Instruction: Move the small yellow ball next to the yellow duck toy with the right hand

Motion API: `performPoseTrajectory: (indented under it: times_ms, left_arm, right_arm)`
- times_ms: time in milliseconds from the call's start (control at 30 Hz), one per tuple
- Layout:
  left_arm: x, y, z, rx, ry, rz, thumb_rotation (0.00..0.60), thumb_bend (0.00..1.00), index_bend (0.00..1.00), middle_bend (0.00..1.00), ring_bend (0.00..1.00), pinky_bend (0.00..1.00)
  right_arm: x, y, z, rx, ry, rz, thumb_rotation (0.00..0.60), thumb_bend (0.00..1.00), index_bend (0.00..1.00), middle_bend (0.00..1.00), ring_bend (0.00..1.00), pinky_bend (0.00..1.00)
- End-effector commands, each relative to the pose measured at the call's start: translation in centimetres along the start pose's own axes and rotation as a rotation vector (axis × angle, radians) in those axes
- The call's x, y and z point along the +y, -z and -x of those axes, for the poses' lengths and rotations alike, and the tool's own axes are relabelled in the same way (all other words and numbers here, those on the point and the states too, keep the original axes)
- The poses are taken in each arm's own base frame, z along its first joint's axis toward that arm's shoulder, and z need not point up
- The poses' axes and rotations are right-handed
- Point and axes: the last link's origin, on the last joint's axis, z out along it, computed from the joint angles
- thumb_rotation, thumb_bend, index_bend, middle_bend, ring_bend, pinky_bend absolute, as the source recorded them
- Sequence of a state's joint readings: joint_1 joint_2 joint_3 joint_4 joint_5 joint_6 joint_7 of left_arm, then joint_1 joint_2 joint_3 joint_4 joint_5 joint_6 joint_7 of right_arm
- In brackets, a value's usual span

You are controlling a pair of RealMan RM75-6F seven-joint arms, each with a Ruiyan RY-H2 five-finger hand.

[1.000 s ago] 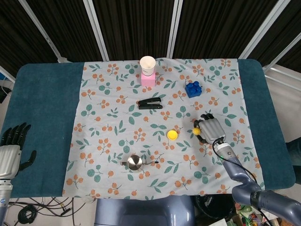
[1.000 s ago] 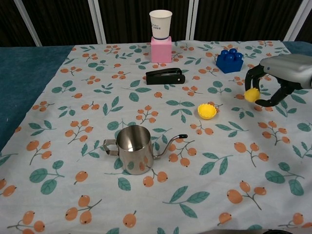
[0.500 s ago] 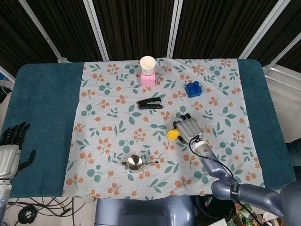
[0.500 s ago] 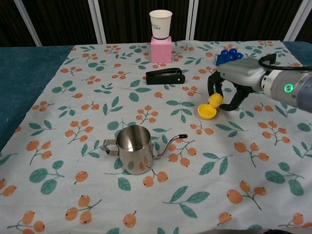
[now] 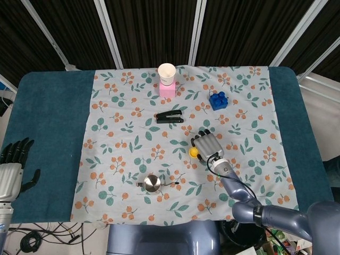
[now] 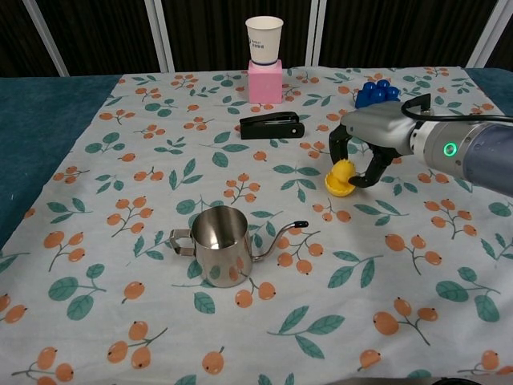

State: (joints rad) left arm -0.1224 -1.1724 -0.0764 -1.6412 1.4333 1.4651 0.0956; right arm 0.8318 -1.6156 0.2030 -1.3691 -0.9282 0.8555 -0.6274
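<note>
My left hand (image 5: 11,164) sits at the far left edge of the table (image 5: 48,127), on the bare teal surface off the flowered cloth (image 5: 133,133), fingers spread and holding nothing. Moving right, I see a steel kettle (image 6: 218,245) with a thin spout near the front of the cloth. Behind it, towards the far edge, a paper cup (image 6: 264,35) stands upright on a pink block (image 6: 265,82), and a black stapler (image 6: 272,125) lies just in front of that block.

Further right, the duck toy (image 6: 337,186) rests on the cloth near the middle. My right hand (image 6: 362,146) hangs directly over it, fingers curled down around the small yellow ball (image 6: 344,170), which I am gripping. From the chest view the ball is right above the duck toy and looks to be touching it, though I cannot tell for certain. In the head view most of the duck toy shows beside my hand.

A blue brick (image 5: 218,100) sits behind my right hand, apart from it.
</note>
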Motion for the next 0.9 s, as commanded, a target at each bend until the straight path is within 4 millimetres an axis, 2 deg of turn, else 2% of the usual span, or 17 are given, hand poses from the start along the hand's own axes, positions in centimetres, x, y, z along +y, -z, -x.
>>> performPoseTrajectory:
  times_ms: [33,133,333,633,767,900]
  left_arm:
    - [0.0,0.0,0.0,0.000,0.000,-0.001,0.600,0.41,0.00,0.02,0.00,0.00]
    - [0.0,0.0,0.0,0.000,-0.001,-0.002,0.600,0.41,0.00,0.02,0.00,0.00]
    - [0.0,0.0,0.0,-0.001,-0.002,-0.004,0.600,0.41,0.00,0.02,0.00,0.00]
    - [0.0,0.0,0.1,-0.001,-0.005,-0.006,0.600,0.41,0.00,0.02,0.00,0.00]
    - [0.0,0.0,0.0,0.000,-0.004,-0.006,0.600,0.41,0.00,0.02,0.00,0.00]
    - [-0.1,0.0,0.0,0.002,-0.002,-0.007,0.600,0.41,0.00,0.02,0.00,0.00]
  right_arm:
    - [-0.1,0.0,0.1,-0.005,0.004,-0.001,0.600,0.28,0.49,0.31,0.17,0.16]
    - [-0.1,0.0,0.1,-0.008,0.006,-0.001,0.600,0.25,0.45,0.30,0.17,0.16]
    - [-0.2,0.1,0.2,-0.022,0.007,-0.004,0.600,0.21,0.27,0.28,0.16,0.16]
    - [-0.5,0.4,-0.2,-0.019,0.010,-0.009,0.600,0.20,0.20,0.24,0.15,0.16]
    - [-0.1,1.0,-1.9,0.041,-0.006,-0.003,0.600,0.20,0.19,0.22,0.15,0.16]
    - [1.4,2.9,-4.5,0.130,-0.024,0.017,0.600,0.20,0.16,0.11,0.12,0.16]
